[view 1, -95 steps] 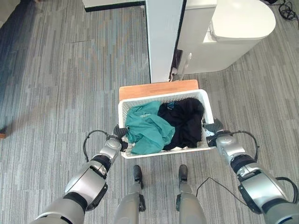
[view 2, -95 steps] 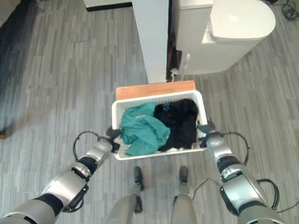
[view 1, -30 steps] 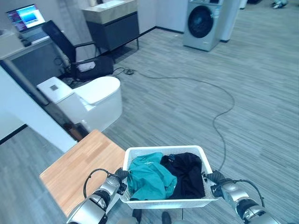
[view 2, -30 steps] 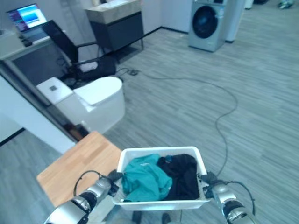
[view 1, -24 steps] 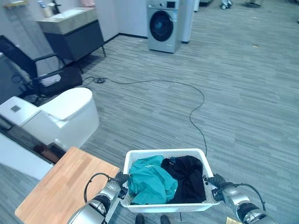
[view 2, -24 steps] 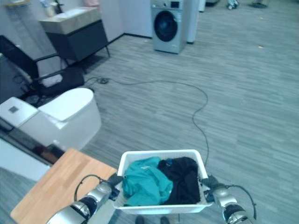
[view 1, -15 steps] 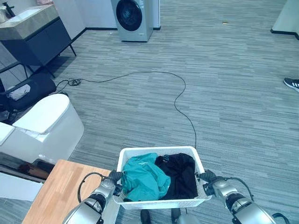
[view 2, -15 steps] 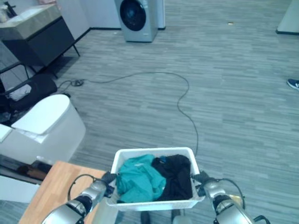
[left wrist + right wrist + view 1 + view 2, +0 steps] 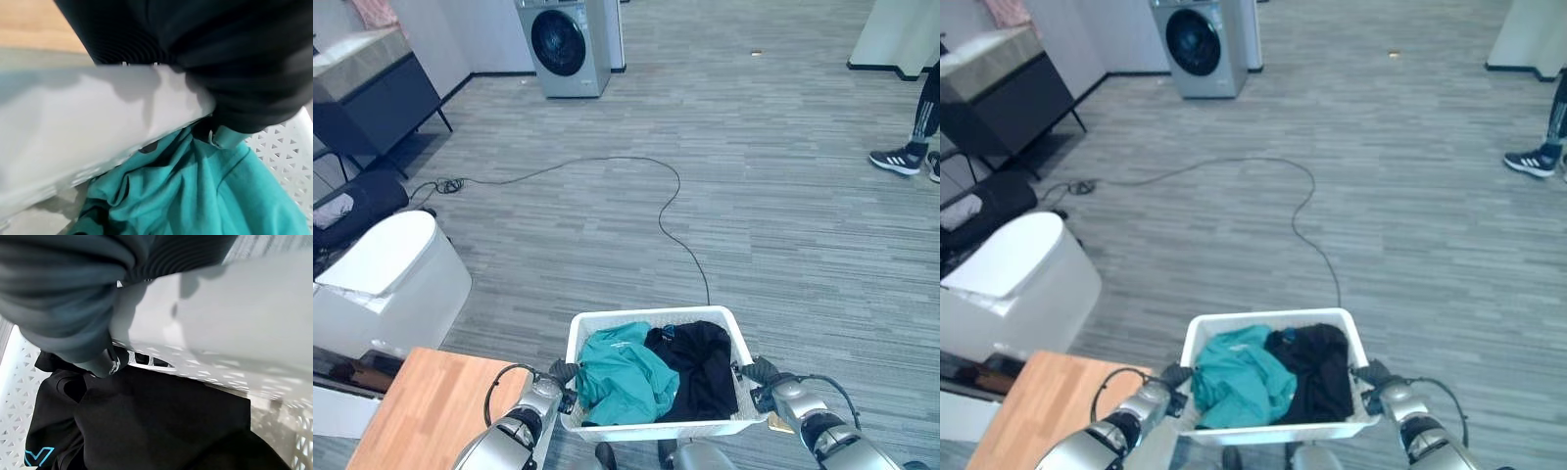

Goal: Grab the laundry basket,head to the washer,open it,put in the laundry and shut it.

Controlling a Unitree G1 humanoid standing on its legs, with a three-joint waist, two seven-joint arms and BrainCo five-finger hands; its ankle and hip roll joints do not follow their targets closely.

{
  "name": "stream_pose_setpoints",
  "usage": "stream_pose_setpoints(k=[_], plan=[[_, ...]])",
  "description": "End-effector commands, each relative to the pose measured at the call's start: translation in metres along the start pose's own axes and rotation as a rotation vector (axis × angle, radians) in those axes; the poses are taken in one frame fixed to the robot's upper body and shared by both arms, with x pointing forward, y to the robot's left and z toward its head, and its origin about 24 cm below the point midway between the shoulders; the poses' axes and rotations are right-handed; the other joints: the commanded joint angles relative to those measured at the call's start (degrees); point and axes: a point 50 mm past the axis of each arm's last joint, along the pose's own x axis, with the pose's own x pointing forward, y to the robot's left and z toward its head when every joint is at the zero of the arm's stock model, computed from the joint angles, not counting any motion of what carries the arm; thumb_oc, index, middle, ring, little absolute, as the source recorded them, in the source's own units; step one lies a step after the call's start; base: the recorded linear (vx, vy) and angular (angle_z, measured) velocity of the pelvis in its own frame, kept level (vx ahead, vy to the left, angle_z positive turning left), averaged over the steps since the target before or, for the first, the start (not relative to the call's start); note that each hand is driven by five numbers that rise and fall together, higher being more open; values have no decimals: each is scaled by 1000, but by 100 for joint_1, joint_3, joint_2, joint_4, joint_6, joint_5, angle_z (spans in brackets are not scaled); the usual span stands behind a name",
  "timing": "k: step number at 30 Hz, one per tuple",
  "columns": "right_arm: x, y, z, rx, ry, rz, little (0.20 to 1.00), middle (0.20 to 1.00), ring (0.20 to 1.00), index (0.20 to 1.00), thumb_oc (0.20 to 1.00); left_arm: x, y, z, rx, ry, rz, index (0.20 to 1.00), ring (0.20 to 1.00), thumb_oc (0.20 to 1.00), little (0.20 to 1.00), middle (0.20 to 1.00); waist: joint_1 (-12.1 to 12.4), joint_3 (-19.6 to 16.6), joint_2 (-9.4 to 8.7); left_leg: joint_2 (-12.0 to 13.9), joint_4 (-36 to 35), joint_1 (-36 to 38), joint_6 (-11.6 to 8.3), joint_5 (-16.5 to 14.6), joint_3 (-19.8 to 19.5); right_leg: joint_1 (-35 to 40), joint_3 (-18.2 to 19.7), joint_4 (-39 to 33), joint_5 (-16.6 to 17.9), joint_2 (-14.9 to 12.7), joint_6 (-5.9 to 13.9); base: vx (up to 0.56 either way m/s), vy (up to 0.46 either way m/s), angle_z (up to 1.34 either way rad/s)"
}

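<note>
Two hands carry the white laundry basket point(image 9: 658, 426) low in front of the robot, above the grey floor point(image 9: 783, 196), its long axis running side to side between them. Left hand point(image 9: 551, 389) sits on the left short end, right hand point(image 9: 767, 388) on the right short end. Wrist views show each thumb hooked over the rim into the basket; the fingers appear curled under the rim, though they are mostly hidden. Inside, a teal garment point(image 9: 622, 375) fills the left half and a black garment point(image 9: 700, 364) the right, touching. Far ahead stands the washer point(image 9: 563, 44), door closed. A wooden tabletop point(image 9: 416, 406) lies lower left.
</note>
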Motion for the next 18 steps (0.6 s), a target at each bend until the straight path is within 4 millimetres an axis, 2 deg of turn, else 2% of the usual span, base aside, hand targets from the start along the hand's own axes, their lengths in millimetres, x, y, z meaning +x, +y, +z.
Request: stream_pose_setpoints(k=[1, 2, 3, 5, 6, 8, 11, 12, 13, 15, 16, 17, 18], plan=[[-1, -2, 29, 154, -152, 51, 200, 200, 200, 200, 200, 2, 5, 32, -113, -88, -10, 200, 200, 200, 200, 200, -6, -223, -121, -121, -160, -359, 368, 7, 97, 1062, 284, -830, 67, -66, 591, 141, 23, 24], [-1, -2, 29, 155, -152, 51, 200, 200, 200, 200, 200, 2, 5, 32, -113, -88, -10, 200, 200, 200, 200, 200, -12, -219, -126, -131, -158, -351, 371, 0, 94, 1078, 277, -838, 61, -74, 595, 166, 44, 33], [-1, -1, 29, 148, -153, 56, 200, 200, 200, 200, 200, 2, 5, 34, -108, -93, -11, 200, 200, 200, 200, 200, 23, -233, -107, -150, -466, -430, 419, -1, 109, 1157, 289, -890, 36, -91, 611, 217, 66, 27], [0, 1, 32, 135, -153, 71, 200, 200, 200, 200, 200, 2, 5, 37, -93, -105, -3, 200, 200, 200, 200, 200, 132, -245, 6, -171, -1548, -449, 437, 357, 62, 1341, 341, -972, -40, -23, 662, 405, 117, 7], [2, 5, 40, 121, -156, 79, 200, 200, 200, 200, 200, 2, 8, 44, -90, -123, 6, 200, 200, 200, 200, 200, 209, -232, 66, -95, -2111, -490, 408, 588, 65, 1471, 405, -995, -128, -8, 687, 446, 134, -8], [5, 10, 52, 99, -156, 102, 200, 200, 200, 200, 200, 2, 11, 49, -101, -134, 14, 200, 200, 200, 200, 200, 290, -279, 100, -21, -2249, -525, 359, 731, 109, 1657, 485, -1028, -215, -44, 728, 420, 138, -9], [8, 24, 54, 171, -117, 147, 200, 200, 200, 200, 200, 2, 14, 49, -110, -127, 19, 200, 200, 200, 200, 200, 432, -542, 42, -169, -2121, -327, 601, 574, -13, 1896, 609, -774, -416, -293, 881, 571, 219, -41], [9, 31, 53, 181, -98, 165, 200, 200, 200, 200, 200, 2, 14, 51, -96, -135, 14, 200, 200, 200, 200, 200, 523, -697, -95, -401, -1968, -183, 811, 288, 73, 1725, 672, 14, -44, -564, 1115, 658, 303, -33], [9, 33, 51, 189, -91, 169, 200, 200, 200, 200, 200, 2, 15, 50, -97, -137, 14, 200, 200, 200, 200, 200, 537, -700, -137, -517, -1977, -31, 917, 182, 109, 1506, 683, 606, 439, -695, 1192, 614, 317, -23], [10, 36, 59, 183, -107, 173, 200, 200, 200, 200, 200, 2, 16, 53, -127, -145, 16, 200, 200, 200, 200, 200, 516, -579, -45, -537, -2161, 324, 1049, 121, 92, 867, 723, 1756, 1371, -706, 1234, 334, 236, -33], [10, 37, 62, 184, -112, 177, 200, 200, 200, 200, 200, 2, 18, 57, -141, -154, 18, 200, 200, 200, 200, 200, 455, -491, 46, -478, -2275, 508, 1085, 95, 76, 575, 678, 2212, 1512, -623, 1262, 327, 237, -39], [10, 37, 62, 175, -109, 178, 200, 200, 200, 200, 200, 2, 20, 59, -141, -156, 22, 200, 200, 200, 200, 200, 425, -418, 126, -462, -2330, 638, 1135, 43, 73, 373, 581, 2543, 1503, -549, 1260, 359, 176, -18], [10, 35, 64, 179, -117, 177, 200, 200, 200, 200, 200, 2, 22, 63, -136, -157, 23, 200, 200, 200, 200, 200, 278, -366, 152, -492, -2443, 803, 1138, 13, -68, 47, 761, 2810, 1156, -122, 1243, 435, 148, 6]])
